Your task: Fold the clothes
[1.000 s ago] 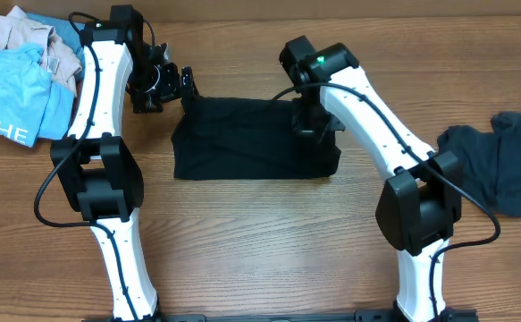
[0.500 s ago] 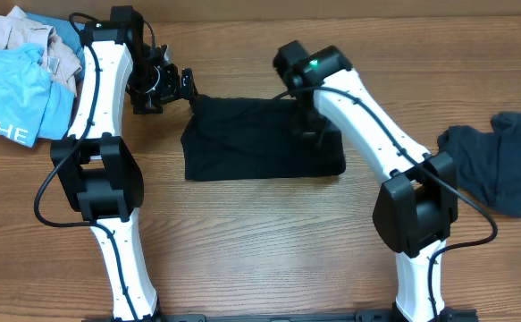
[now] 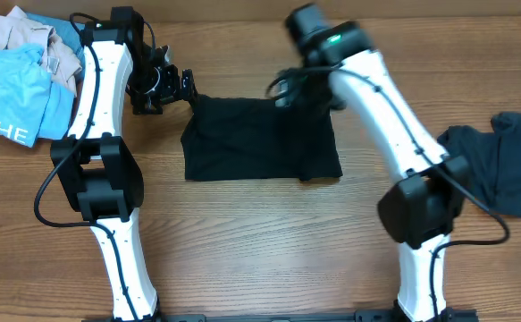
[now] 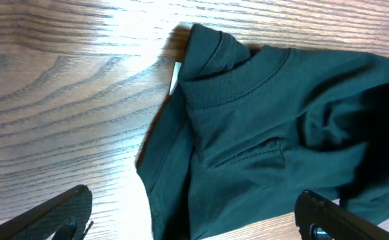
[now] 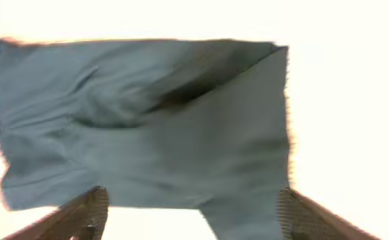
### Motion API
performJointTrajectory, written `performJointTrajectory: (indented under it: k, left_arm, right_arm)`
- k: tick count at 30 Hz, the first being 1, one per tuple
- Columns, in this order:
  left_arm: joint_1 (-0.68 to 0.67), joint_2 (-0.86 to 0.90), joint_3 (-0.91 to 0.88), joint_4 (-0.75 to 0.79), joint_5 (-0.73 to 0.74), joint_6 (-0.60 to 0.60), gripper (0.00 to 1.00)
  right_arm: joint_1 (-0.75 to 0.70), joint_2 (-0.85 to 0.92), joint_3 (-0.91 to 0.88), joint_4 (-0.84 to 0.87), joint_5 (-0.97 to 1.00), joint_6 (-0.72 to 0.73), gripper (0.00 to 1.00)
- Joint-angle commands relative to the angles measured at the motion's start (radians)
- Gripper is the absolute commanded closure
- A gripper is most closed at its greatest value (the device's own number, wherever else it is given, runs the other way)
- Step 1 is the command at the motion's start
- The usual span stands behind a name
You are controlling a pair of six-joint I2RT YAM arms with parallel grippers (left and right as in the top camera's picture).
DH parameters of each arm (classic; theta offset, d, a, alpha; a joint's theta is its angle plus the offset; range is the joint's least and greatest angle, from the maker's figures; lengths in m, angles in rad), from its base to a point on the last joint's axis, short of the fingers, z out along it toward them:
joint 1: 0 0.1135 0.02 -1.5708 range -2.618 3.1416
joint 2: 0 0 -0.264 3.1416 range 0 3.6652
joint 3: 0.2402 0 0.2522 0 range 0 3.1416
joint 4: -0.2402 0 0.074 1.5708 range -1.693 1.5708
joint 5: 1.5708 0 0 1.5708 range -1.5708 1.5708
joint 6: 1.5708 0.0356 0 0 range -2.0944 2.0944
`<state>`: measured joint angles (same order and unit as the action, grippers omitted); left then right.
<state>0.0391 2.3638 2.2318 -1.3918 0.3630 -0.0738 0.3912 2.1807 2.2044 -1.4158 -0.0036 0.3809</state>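
Observation:
The black T-shirt lies folded into a flat rectangle in the middle of the table. My left gripper hovers open at its back left corner. In the left wrist view, the collar end of the shirt lies under the wide-spread fingers of the left gripper, which hold nothing. My right gripper is blurred above the shirt's back edge. The right wrist view shows the right gripper open over the washed-out shirt, apart from the cloth.
A dark slate-blue shirt lies crumpled at the right edge. At the far left corner sit a light-blue shirt with white letters and a beige one. Bare wooden table fills the front.
My right gripper has opened, let go of the black shirt and pulled up toward the back. The shirt shifted slightly right and now lies flat. The left arm stayed put.

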Motion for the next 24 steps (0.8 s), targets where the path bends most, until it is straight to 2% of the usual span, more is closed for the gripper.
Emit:
performJointTrajectory:
  k: [1,2,6,10,14,16,17,19,21,23,24]
  left_arm:
    - [-0.006,-0.002,0.023,0.0,-0.008,0.023,0.0]
    - [-0.006,-0.002,0.023,0.0,-0.008,0.023,0.0]
    - [-0.006,-0.002,0.023,0.0,-0.008,0.023,0.0]
    - [-0.006,-0.002,0.023,-0.001,-0.007,0.022,0.0]
    - [-0.006,-0.002,0.023,-0.019,-0.008,0.023,0.0]
    - [-0.006,-0.002,0.023,-0.018,-0.007,0.022,0.0]
    - [-0.006,-0.002,0.023,-0.023,-0.008,0.023,0.0]
    - [-0.006,-0.002,0.023,-0.029,-0.008,0.027,0.0]
    - [-0.006,-0.002,0.023,-0.019,-0.008,0.027,0.0]
    - [-0.006,-0.002,0.023,-0.018,-0.008,0.027,0.0]
    - [-0.006,-0.002,0.023,-0.018,-0.008,0.026,0.0]
  right_arm:
    - [-0.049,-0.011,-0.067,0.047,-0.108,-0.074,0.51]
    - [-0.048,-0.011,-0.123,0.098,-0.142,-0.074,0.63]
    - [-0.039,-0.011,-0.311,0.249,-0.228,-0.014,0.79]
    - [-0.031,-0.011,-0.487,0.549,-0.375,0.011,0.78]
    - [-0.032,-0.007,-0.49,0.732,-0.348,0.067,0.79]
    - [-0.038,-0.007,-0.489,0.772,-0.244,0.095,0.79]
    - [-0.048,-0.01,-0.46,0.719,-0.168,0.086,0.88]
    - [-0.062,-0.032,-0.353,0.541,-0.089,0.026,0.89]
    - [-0.074,-0.069,-0.219,0.346,-0.087,-0.055,0.85]
    - [-0.074,-0.076,-0.135,0.163,-0.08,-0.16,0.55]
    - [-0.064,-0.076,-0.145,0.109,-0.06,-0.179,0.44]
